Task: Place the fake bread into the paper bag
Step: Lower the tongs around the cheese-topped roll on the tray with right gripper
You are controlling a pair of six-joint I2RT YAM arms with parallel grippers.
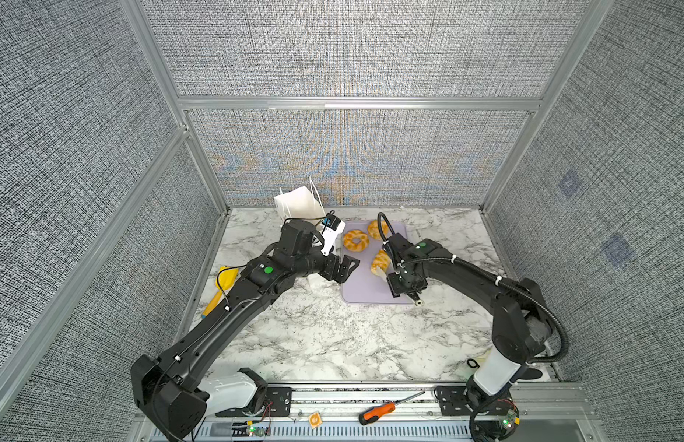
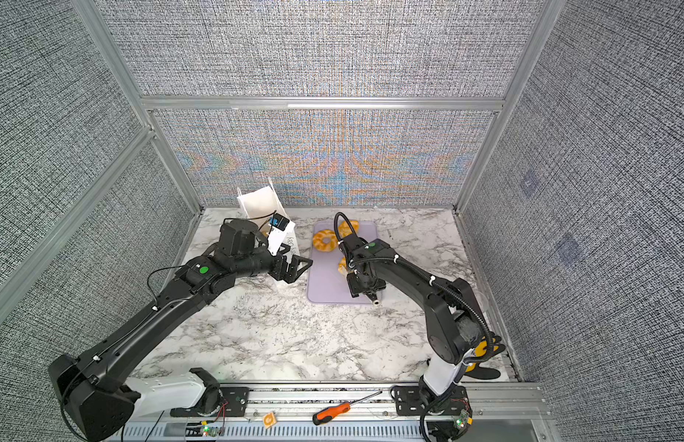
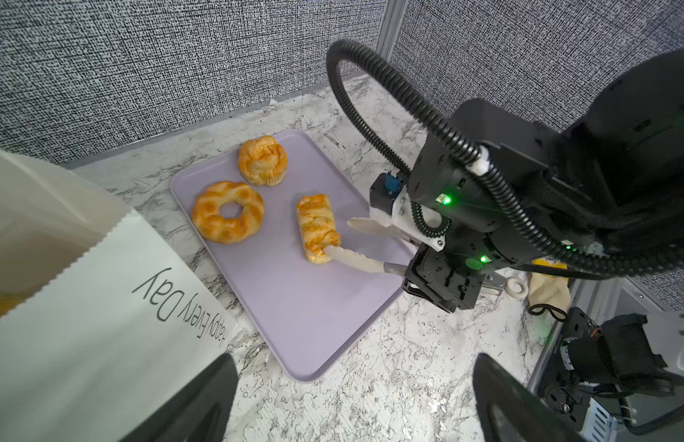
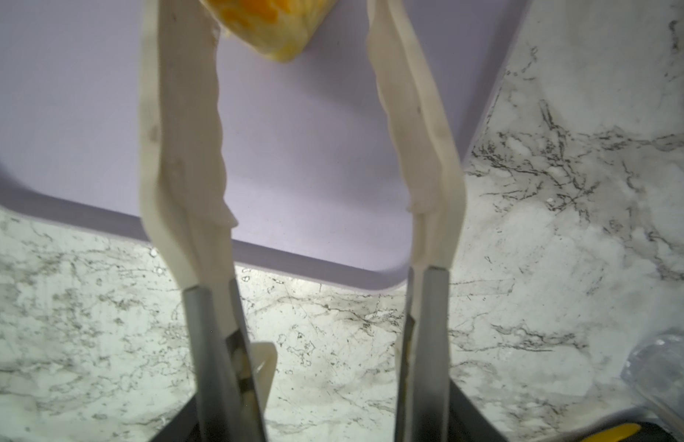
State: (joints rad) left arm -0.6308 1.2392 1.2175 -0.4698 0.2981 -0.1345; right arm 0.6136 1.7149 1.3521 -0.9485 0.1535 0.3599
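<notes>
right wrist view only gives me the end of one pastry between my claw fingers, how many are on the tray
Observer: Three lie on the tray. The braided piece is at your open right claw, and farther off are a ring and a round bun.
Operator: ok and where's the bag from there
Observer: The paper bag stands on the table off the tray's left edge, beside the left claw, which is open and empty.
</notes>
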